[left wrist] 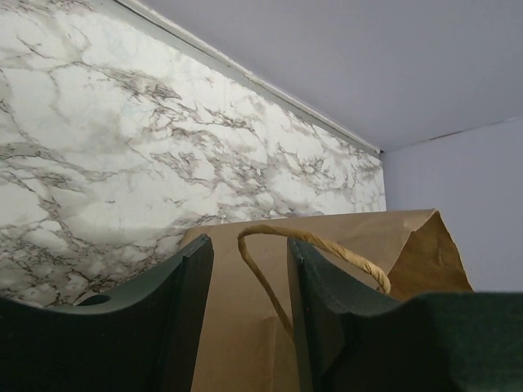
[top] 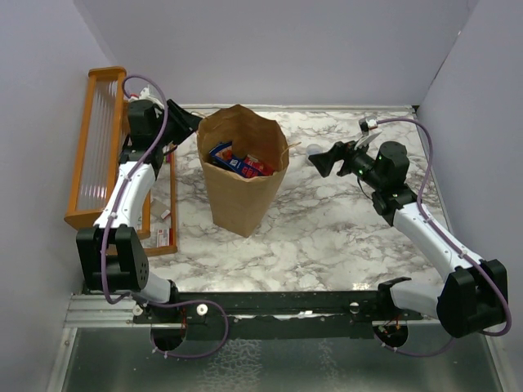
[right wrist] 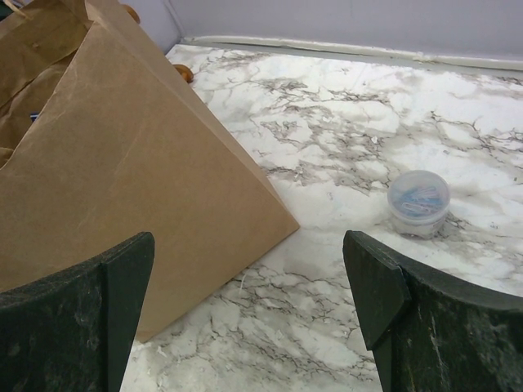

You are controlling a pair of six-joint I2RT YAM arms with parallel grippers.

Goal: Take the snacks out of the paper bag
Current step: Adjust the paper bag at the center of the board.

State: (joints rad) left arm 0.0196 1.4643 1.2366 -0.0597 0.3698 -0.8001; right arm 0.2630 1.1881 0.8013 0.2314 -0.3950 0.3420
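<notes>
The white marble-patterned table [top: 343, 237] carries everything here. The long orange wooden rack [top: 98, 139] lies on the outer side of your left pincer [left wrist: 249, 253], away from the work. The tall brown kraft paper bag [top: 243, 184] stands upright with its mouth open, just in front of that pincer and off to the left ahead of your right pincer [right wrist: 253, 310].

Your left pincer is narrowed but not closed. Its jaws straddle the bag's thin twisted paper handle [left wrist: 327, 243] without pinching it, which I read as a setup to steady the bag at its rim. Your right pincer gapes wide and holds nothing, near the bag's side, likely ready to reach in.

The shiny blue and red foil snack packets [top: 233, 161] lie inside the bag, below the rim, none out yet. A small clear round plastic cup [right wrist: 417, 202] sits ahead and right of the right pincer; leave it.
</notes>
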